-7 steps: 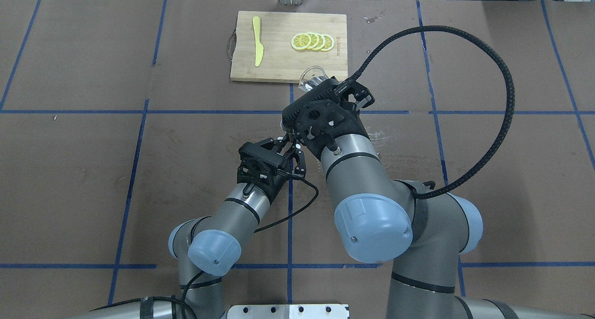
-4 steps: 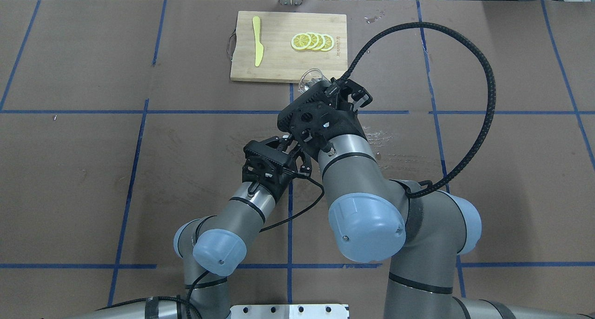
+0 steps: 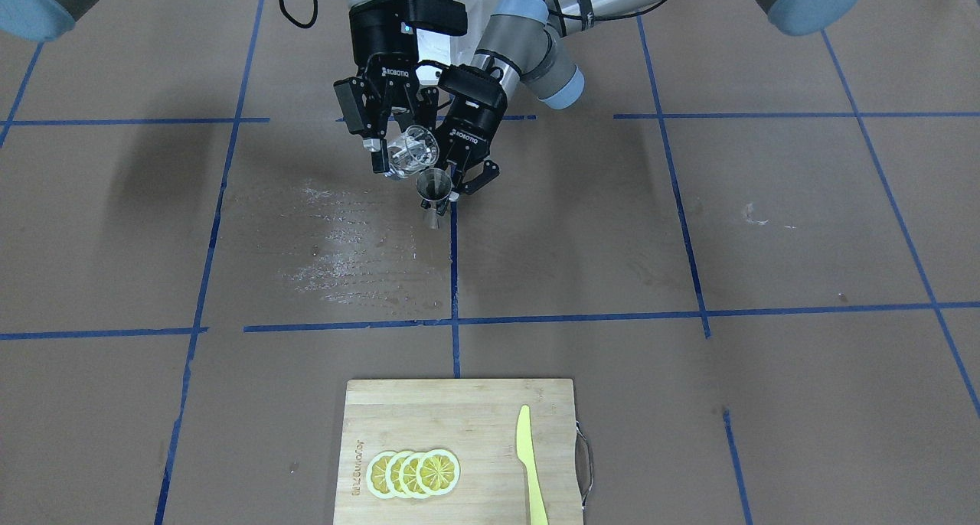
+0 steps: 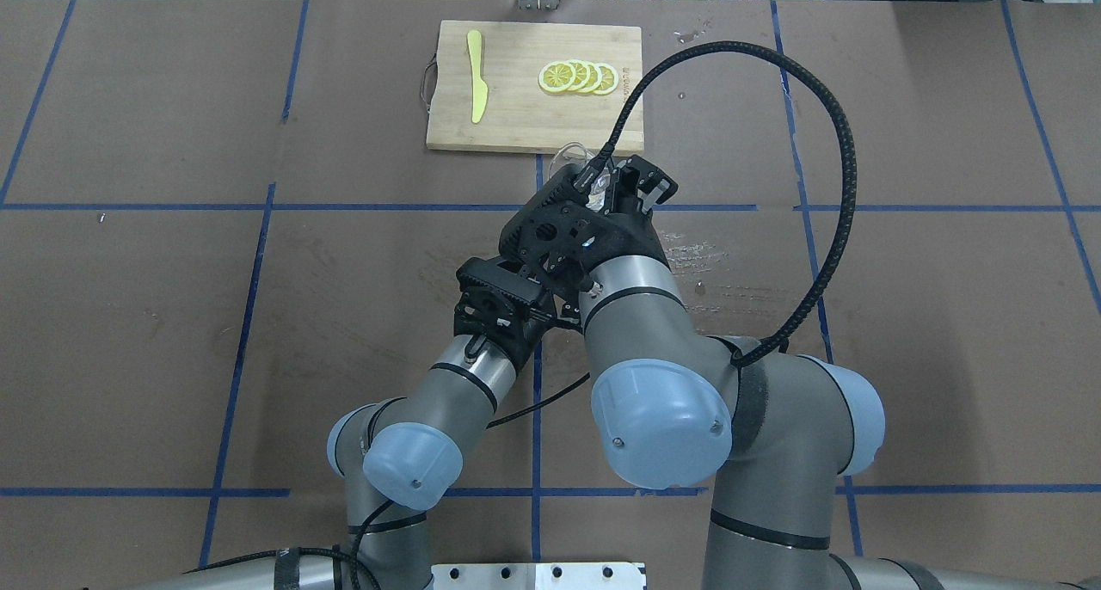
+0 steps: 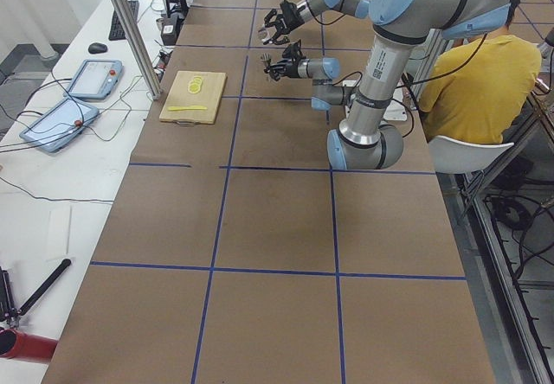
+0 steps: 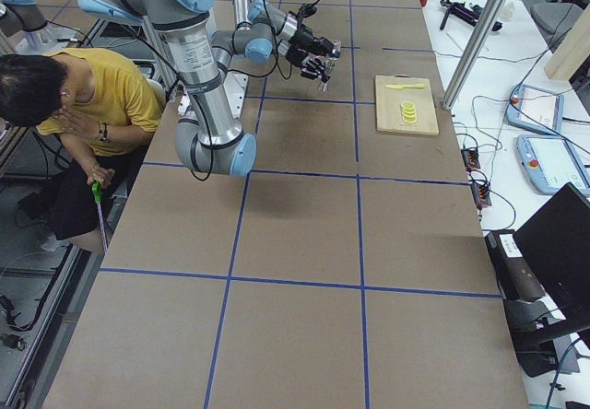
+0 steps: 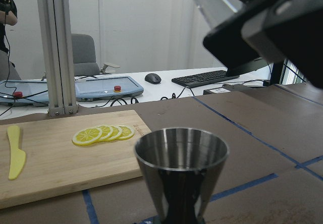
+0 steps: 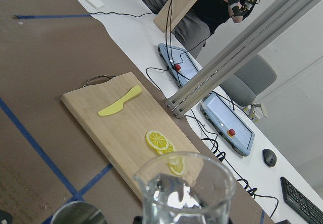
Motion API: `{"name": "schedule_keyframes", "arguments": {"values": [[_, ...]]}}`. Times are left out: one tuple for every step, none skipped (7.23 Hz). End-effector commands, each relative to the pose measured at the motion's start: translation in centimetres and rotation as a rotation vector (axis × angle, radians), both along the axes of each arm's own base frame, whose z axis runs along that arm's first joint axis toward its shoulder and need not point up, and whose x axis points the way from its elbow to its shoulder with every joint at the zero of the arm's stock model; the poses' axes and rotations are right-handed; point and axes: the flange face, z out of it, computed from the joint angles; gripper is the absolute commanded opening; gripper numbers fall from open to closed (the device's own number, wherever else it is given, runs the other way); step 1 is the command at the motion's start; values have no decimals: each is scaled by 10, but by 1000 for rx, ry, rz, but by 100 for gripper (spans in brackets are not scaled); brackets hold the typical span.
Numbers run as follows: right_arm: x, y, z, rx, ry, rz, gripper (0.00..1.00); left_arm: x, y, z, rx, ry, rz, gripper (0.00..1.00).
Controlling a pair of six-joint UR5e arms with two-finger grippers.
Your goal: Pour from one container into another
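The glass cup (image 3: 411,151) is small and clear with a pouring lip. It hangs tipped over in the air near the robot's end of the table (image 3: 766,226), its mouth leaning down towards the jigger (image 3: 434,188). From where I stand I can't tell whether anything is in it. The jigger is a silvery steel hourglass, upright, just below and beside the cup's lip, with its open top cone facing up.

The right gripper (image 3: 400,156) has its fingers closed onto the sides of the glass cup. The left gripper (image 3: 442,197) has its fingers pinched on the jigger low down, about its narrow waist, and the two grippers crowd close together.

Counting up: one glass cup, one jigger, two grippers. At the far end from the robot lies one wooden cutting board (image 3: 467,425), carrying one yellow knife (image 3: 528,464) and four overlapping lemon slices (image 3: 413,473).
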Motion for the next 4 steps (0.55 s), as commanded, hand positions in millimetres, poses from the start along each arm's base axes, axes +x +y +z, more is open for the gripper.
{"name": "schedule_keyframes", "arguments": {"values": [[-2, 0, -1, 9, 48, -16, 0, 1, 0, 3, 2, -11, 0, 0], [-3, -1, -1, 9, 68, -20, 0, 2, 0, 3, 1, -13, 0, 0], [-4, -1, -11, 23, 130, -38, 0, 2, 0, 4, 1, -14, 0, 0], [-4, -1, -14, 26, 159, -44, 0, 2, 0, 3, 1, -13, 0, 0]]}}
